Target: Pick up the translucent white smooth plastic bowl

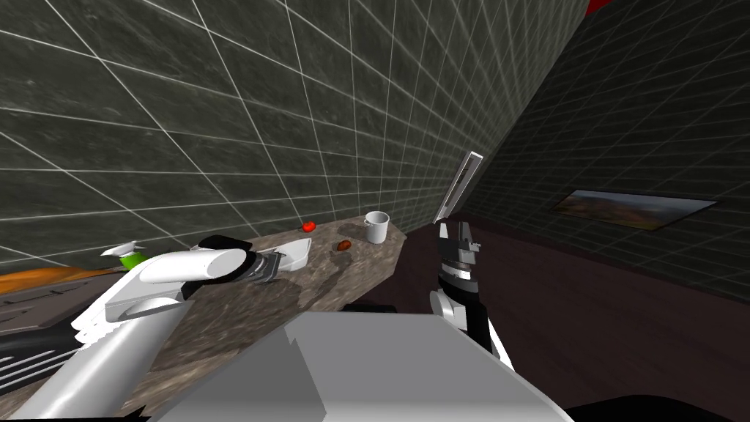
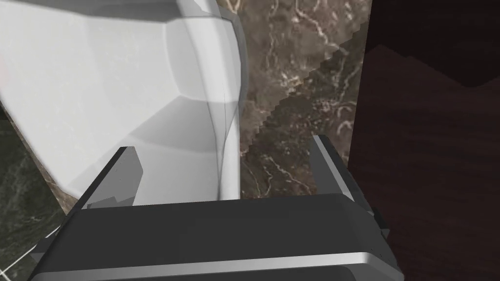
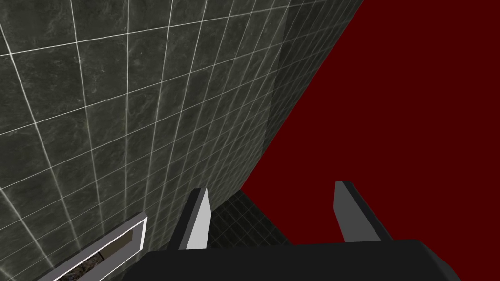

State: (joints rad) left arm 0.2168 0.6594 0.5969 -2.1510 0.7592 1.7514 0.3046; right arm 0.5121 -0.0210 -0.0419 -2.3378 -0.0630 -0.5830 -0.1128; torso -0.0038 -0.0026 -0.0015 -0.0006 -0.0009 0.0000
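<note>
There is one long counter with a brown, marbled top, standing against a dark tiled wall. Everything else sits on it.

There are two grippers. The left gripper reaches over the counter to the bowl. Its two fingers are spread wide. In the left wrist view one finger is on the inside of the bowl and the other finger is on the outside, above the counter top. The bowl's edge runs between them. They are not squeezing it. The right gripper is held up off the end of the counter, well apart from the bowl. Its two fingers are spread too, with nothing between them.

There is one white bowl, near the middle of the counter, close to the wall.

There is one white mug, past the bowl, near the counter's far end.

There is one green bottle with a white top, behind the left arm.

There is one small red round thing by the wall.

There is one small brown lump, between the bowl and the mug.
</note>
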